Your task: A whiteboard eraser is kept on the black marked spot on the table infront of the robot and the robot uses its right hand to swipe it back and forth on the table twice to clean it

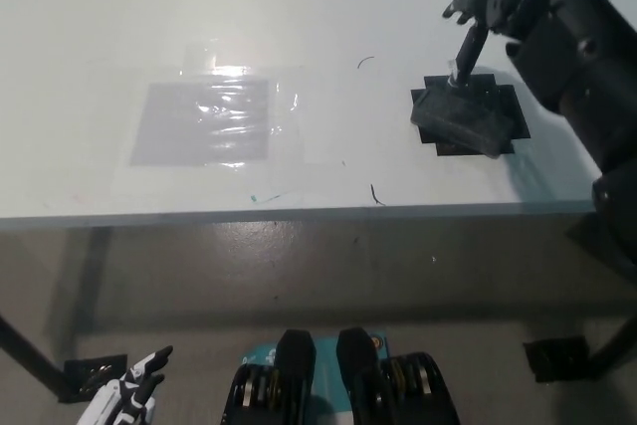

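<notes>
**Eraser position on marked spot**

The whiteboard eraser, a dark grey rectangular block, is lying flat on the black marked spot near the bench's front edge, at the right. Its long axis is running askew to the spot's edges. The black patch, stepped at its corners, is showing around the eraser's far and right sides.

White table: eraser on black mark; plastic sheet left.

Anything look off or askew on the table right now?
The eraser sits skewed on its black marked spot, one end overhanging. Stray pen marks dot the table.
</notes>
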Robot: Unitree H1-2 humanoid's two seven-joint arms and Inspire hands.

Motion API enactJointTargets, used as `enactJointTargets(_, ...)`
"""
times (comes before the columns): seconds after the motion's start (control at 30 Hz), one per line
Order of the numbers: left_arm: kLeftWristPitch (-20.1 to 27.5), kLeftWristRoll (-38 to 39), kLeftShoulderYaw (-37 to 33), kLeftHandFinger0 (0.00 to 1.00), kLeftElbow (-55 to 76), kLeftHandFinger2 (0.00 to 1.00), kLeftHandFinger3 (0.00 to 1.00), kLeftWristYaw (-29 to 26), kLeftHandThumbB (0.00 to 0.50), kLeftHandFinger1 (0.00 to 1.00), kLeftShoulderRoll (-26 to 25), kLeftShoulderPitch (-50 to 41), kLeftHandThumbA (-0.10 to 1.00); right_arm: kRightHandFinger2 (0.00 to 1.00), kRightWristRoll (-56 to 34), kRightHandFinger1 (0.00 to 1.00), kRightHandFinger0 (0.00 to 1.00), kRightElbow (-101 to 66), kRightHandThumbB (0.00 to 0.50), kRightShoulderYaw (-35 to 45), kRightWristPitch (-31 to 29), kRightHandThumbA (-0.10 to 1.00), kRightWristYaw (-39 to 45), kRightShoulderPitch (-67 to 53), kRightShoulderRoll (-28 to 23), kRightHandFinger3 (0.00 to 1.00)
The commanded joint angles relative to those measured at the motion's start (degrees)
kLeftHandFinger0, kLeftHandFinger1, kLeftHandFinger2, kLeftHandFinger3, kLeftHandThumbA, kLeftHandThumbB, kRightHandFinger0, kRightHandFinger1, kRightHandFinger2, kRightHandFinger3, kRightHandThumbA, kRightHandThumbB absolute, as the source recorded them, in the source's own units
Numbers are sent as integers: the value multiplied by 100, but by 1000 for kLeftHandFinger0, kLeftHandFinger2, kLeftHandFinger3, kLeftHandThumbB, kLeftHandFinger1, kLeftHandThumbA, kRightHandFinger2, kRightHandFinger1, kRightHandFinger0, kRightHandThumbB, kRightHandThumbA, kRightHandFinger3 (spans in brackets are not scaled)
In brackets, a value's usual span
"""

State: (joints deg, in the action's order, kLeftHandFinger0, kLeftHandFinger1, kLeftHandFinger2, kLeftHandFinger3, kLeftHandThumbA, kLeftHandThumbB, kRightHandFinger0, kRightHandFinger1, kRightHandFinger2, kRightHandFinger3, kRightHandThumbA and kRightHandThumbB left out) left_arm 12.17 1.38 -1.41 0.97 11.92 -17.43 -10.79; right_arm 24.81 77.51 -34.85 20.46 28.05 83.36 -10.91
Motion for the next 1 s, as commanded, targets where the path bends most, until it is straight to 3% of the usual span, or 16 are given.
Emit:
enactJointTargets(0.0,380,-19,-24,1000,201,1000,1000,159,457,1000,-170,-88,936,1000,105,1000,1000,88,395,90,234,1000,0,390,-74,1000)
enactJointTargets(0.2,381,15,-21,1000,147,1000,1000,227,449,1000,-195,-60,930,1000,184,1000,1000,144,410,58,220,1000,9,234,-97,1000)
enactJointTargets(0.23,413,-27,-20,1000,128,1000,1000,219,441,1000,-195,-55,927,1000,66,1000,1000,143,355,189,335,1000,76,197,-79,1000)
enactJointTargets(0.3,411,-58,-14,1000,130,1000,1000,212,439,1000,-194,-51,928,1000,-21,1000,1000,222,337,253,142,1000,576,158,-109,1000)
enactJointTargets(0.33,396,-54,-14,1000,137,1000,1000,219,439,1000,-187,-54,927,1000,-105,1000,1000,242,333,359,97,1000,649,130,-130,1000)
enactJointTargets(0.4,384,-37,-10,1000,148,1000,1000,245,440,1000,-196,-50,924,1000,-272,1000,1000,319,376,612,386,1000,552,38,-98,1000)
enactJointTargets(0.5,401,-46,-9,1000,157,1000,1000,248,445,1000,-186,-97,922,1000,53,1000,1000,353,331,401,1,1000,706,-109,-74,1000)
enactJointTargets(0.73,405,-45,-24,1000,172,1000,1000,261,443,1000,-183,-115,906,1000,229,1000,1000,362,313,232,-316,1000,328,-472,-5,1000)
enactJointTargets(0.77,401,-59,-25,1000,173,1000,1000,255,442,1000,-181,-113,905,1000,130,1000,1000,366,293,335,-319,1000,364,-512,8,1000)
enactJointTargets(0.97,340,-116,-56,1000,180,1000,1000,254,441,1000,-169,-61,907,1000,214,1000,1000,416,343,295,-205,1000,237,-582,80,1000)
